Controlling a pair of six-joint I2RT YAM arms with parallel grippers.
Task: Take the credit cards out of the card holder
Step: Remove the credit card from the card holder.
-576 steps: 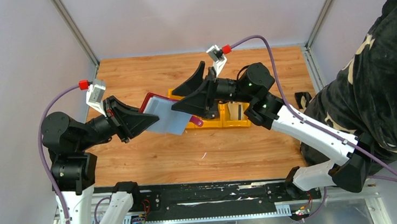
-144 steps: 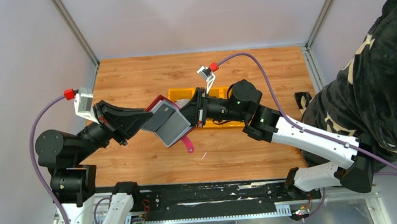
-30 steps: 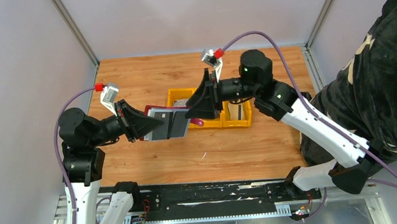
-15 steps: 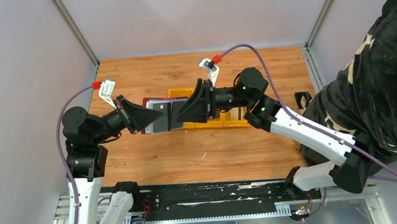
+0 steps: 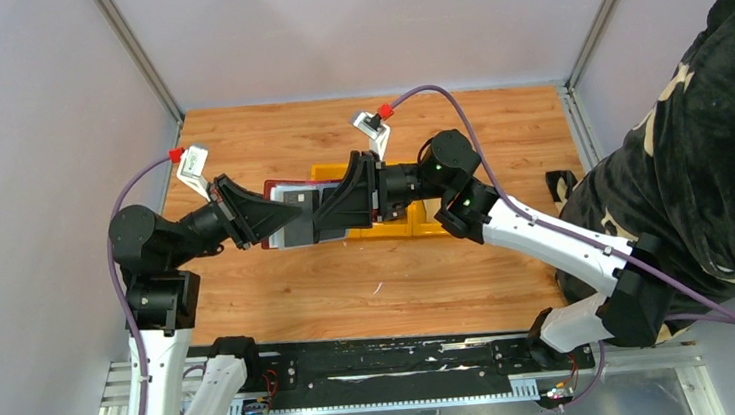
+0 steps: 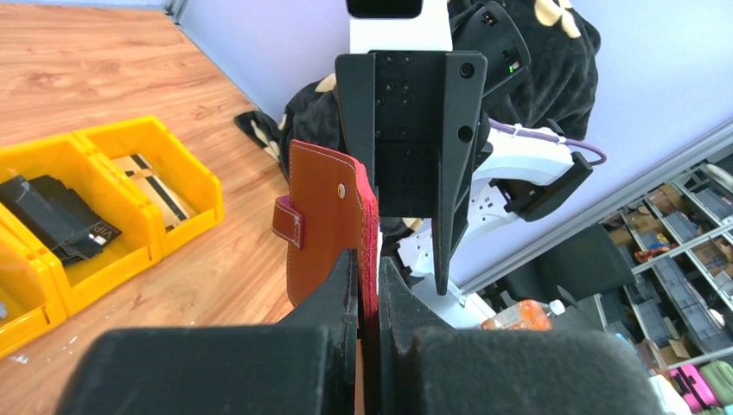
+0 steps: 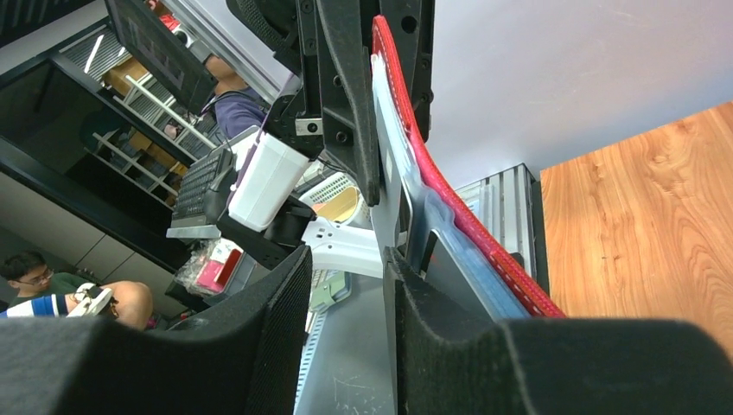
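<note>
The card holder (image 5: 288,230) hangs open above the table, dark red outside with grey-blue lining. My left gripper (image 5: 296,212) is shut on its red edge (image 6: 370,225), and the tab side (image 6: 321,216) stands up beyond the fingertips. My right gripper (image 5: 321,220) faces it from the right, fingers over the lining. In the right wrist view the right gripper (image 7: 346,255) stands open. A thin grey credit card (image 7: 386,194) runs edge-on along the inner face of its right finger (image 7: 449,346), with a wide gap to the other finger. The lining pockets (image 7: 454,238) lie just outside that finger.
A yellow three-compartment bin (image 5: 398,229) sits on the wooden table right behind the grippers, with dark flat items in it (image 6: 60,220). A black patterned blanket (image 5: 719,137) is at the right edge. Metal frame posts stand at the back corners.
The right gripper has come down onto the held-open holder, and its jaws have narrowed. The left arm has shifted the holder slightly up and right, still gripping it.
</note>
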